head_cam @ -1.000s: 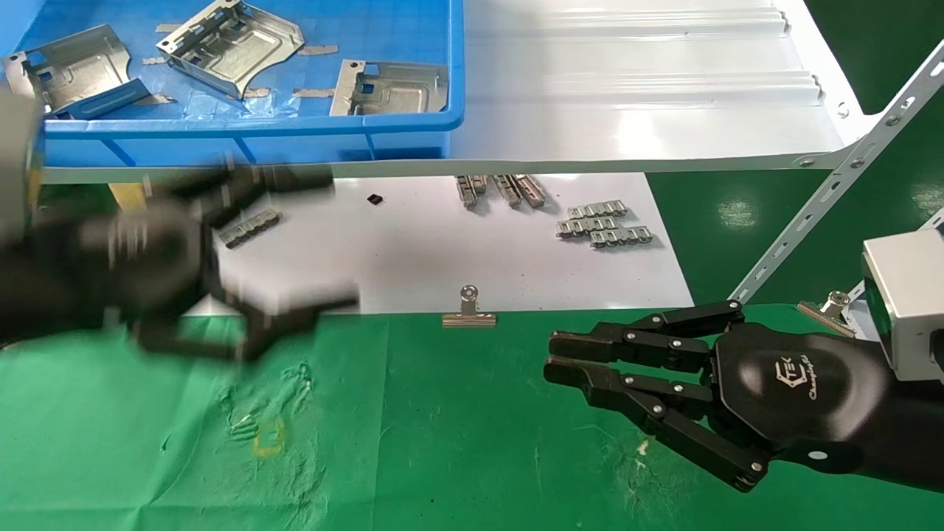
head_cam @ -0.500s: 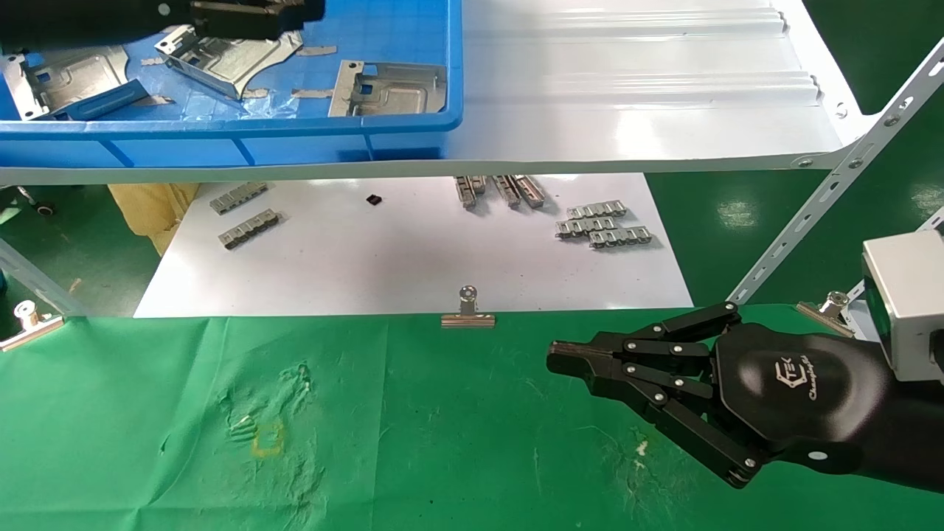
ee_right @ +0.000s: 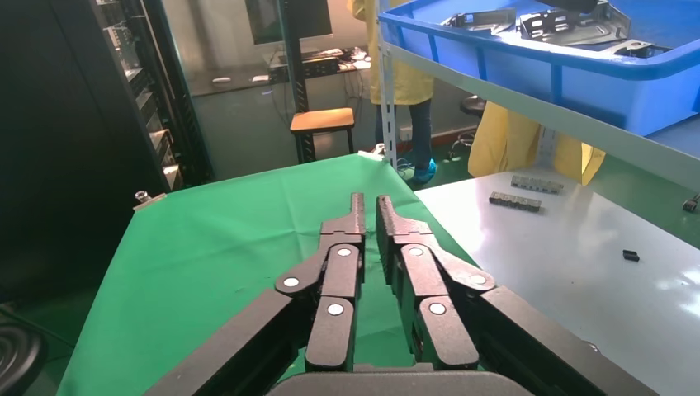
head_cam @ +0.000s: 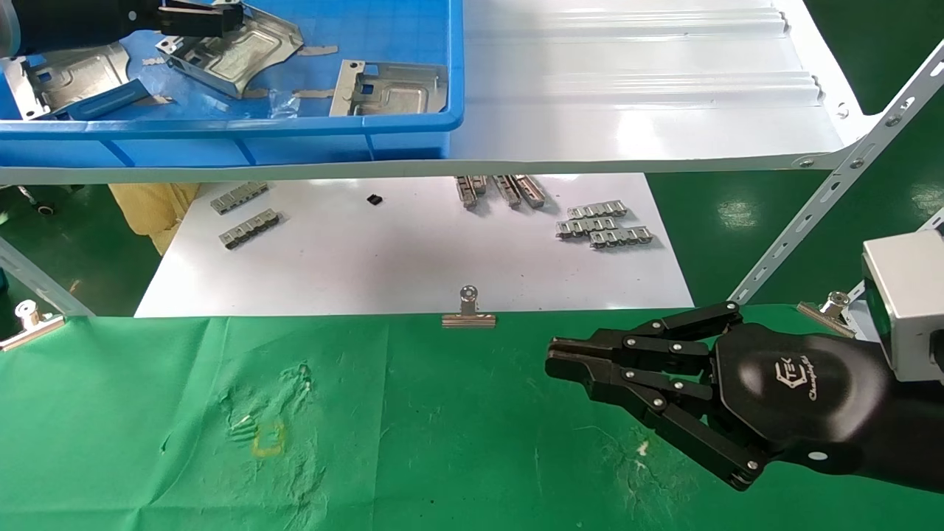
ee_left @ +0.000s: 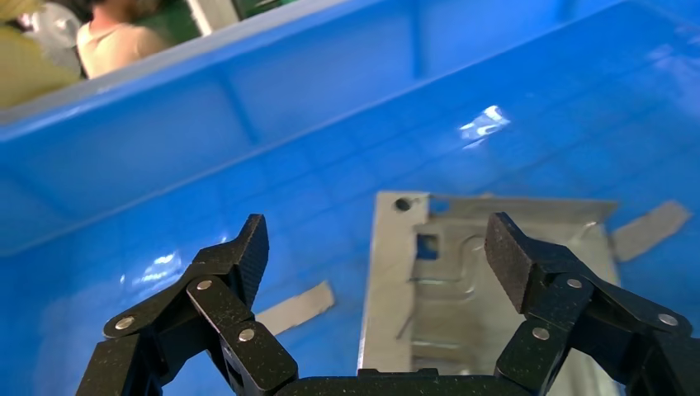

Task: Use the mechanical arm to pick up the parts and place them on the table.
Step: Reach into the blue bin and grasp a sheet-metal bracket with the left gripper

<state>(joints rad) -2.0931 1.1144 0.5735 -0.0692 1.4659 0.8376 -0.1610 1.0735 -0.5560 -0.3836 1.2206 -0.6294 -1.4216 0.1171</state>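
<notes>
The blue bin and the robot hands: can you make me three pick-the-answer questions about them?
1. Where is the left gripper?
A. over the blue bin
B. on the green cloth
C. beside the binder clip

2. How many metal plates lie in the bin?
A. one
B. three
C. six

3. How are the right gripper's fingers?
A. spread wide
B. holding a plate
C. close together, holding nothing

Answers: 1 A, blue walls surround it in the left wrist view. 2 B, the head view shows plates at and. 3 C, its fingers lie side by side above the table.
</notes>
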